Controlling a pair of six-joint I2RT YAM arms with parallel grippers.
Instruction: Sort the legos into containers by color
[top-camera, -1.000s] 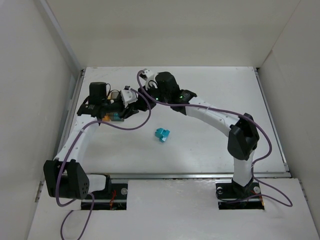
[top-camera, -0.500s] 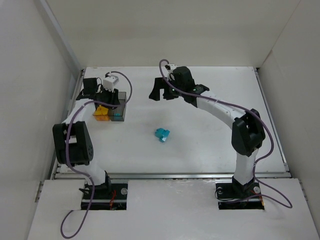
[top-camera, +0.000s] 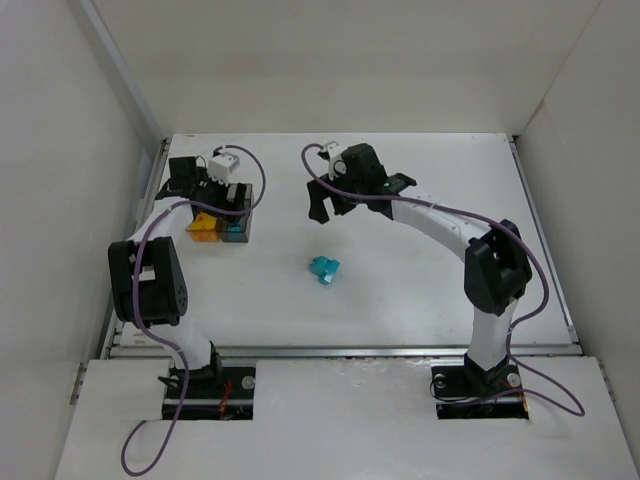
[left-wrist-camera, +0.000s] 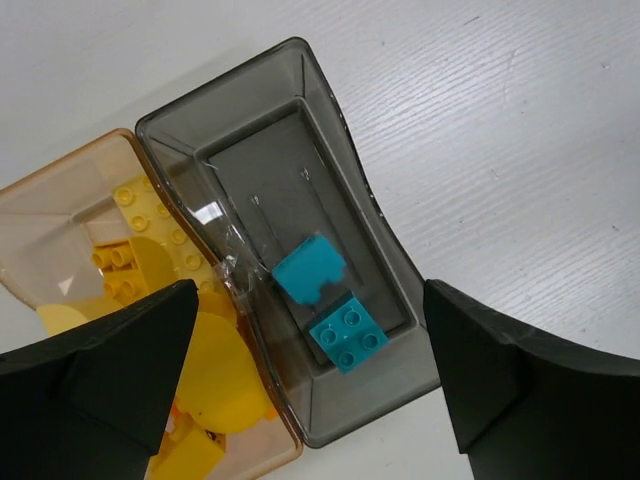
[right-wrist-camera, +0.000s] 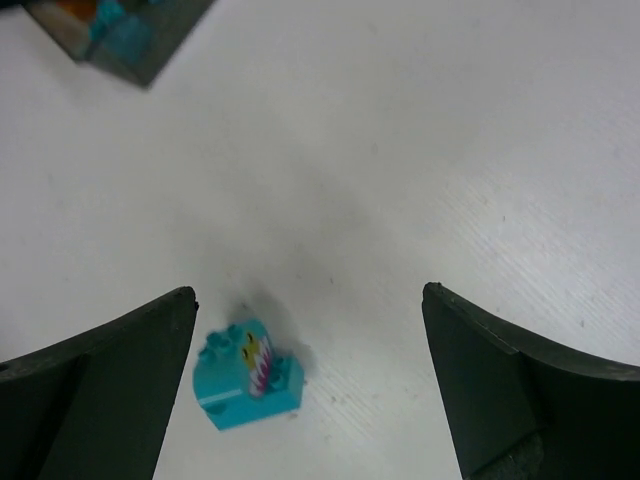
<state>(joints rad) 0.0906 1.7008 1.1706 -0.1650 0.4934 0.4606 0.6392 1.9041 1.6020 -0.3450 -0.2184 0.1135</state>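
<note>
Left jaws: spread wide, nothing between them, poised directly over two adjoining boxes near the counter's (top-camera: 420, 290) far-left corner. The smoky grey box (left-wrist-camera: 262, 165) holds two teal pieces (left-wrist-camera: 308, 268). The amber box (left-wrist-camera: 45, 225), wall to wall with it, holds yellow pieces (left-wrist-camera: 150, 225).

Right jaws: spread wide and empty, hovering over bare counter. One teal block (right-wrist-camera: 250, 385) with a printed face lies below them, untouched, near the counter's middle and well apart from the boxes.

Assessment: sorting is nearly complete. That one teal block is outstanding and due for the grey box. No other loose pieces are visible.
</note>
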